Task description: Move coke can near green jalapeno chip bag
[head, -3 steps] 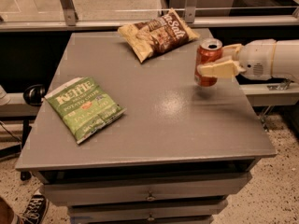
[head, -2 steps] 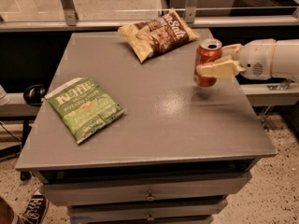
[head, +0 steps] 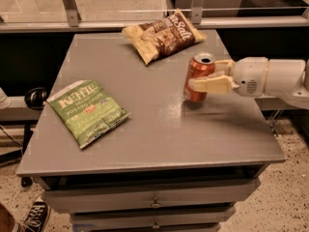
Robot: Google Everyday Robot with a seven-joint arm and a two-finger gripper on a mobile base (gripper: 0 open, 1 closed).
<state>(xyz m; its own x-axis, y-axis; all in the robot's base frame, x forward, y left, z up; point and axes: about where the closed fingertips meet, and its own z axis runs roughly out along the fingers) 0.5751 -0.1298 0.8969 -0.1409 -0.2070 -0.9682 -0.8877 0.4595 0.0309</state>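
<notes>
Plainly, the pincer [head: 203, 76] is clamped on the coke can [head: 198, 76]. It reaches in from the right edge of the view at the end of a white arm [head: 270, 76]. One tan finger [head: 212, 84] lies across the front of the can at about mid-height. The other shows just behind the can's right shoulder, so the can sits between the two. The can stands over the right part of the grey desk [head: 154, 129], close to its right edge, with its silver top facing up and its body leaning slightly. A dark shadow lies under its base. From this angle I cannot tell for sure whether the base rests on the desk or hangs just above it.

The green jalapeno chip bag [head: 87, 111] lies flat on the left part of the desk, near the left edge, turned at a slant with its white lettering up. It is well apart from the can, with a wide stretch of bare desk between them. A tan and brown chip bag [head: 161, 35] lies at the back of the desk, near the far edge. It is closer to the can than the green bag is and touches neither.

Below the desk top, two drawers [head: 154, 202] face the camera. A dark shoe [head: 31, 216] shows on the speckled floor [head: 289, 197] at the lower left corner.
</notes>
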